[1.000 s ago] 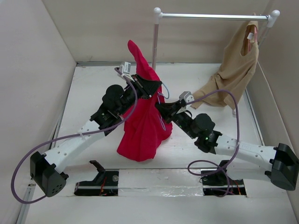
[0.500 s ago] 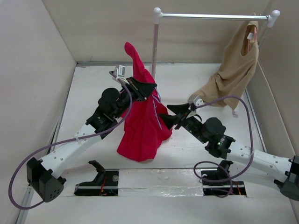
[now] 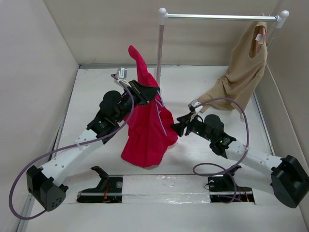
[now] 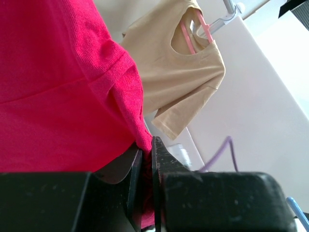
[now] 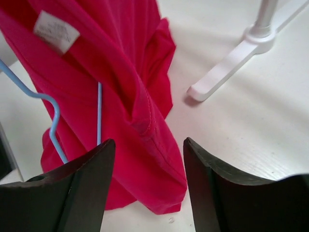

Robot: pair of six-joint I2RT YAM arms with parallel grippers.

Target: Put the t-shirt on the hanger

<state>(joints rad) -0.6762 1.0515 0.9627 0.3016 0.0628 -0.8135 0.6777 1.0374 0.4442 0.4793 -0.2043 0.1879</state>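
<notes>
The red t-shirt (image 3: pixel 145 135) hangs in a long bunch above the table, its lower end resting on the surface. My left gripper (image 3: pixel 155 93) is shut on a fold of the cloth near the top; in the left wrist view its jaws pinch red fabric (image 4: pixel 145 151). The light-blue hanger (image 3: pixel 163 121) lies against the shirt's right side. In the right wrist view its wire (image 5: pixel 54 118) crosses the cloth below the white neck label (image 5: pixel 55 31). My right gripper (image 3: pixel 181 124) stands open just right of the shirt, nothing between its fingers (image 5: pixel 104 159).
A white clothes rack (image 3: pixel 219 17) stands at the back, its post (image 3: pixel 159 48) right behind the shirt and its foot (image 5: pixel 227 67) on the table. A tan garment (image 3: pixel 241 77) hangs on a pink hanger (image 4: pixel 193 34) at the rack's right end. Walls close in on both sides.
My right gripper has opened and drawn back to the right, away from the shirt. The left arm has shifted the shirt's top slightly left and down.
</notes>
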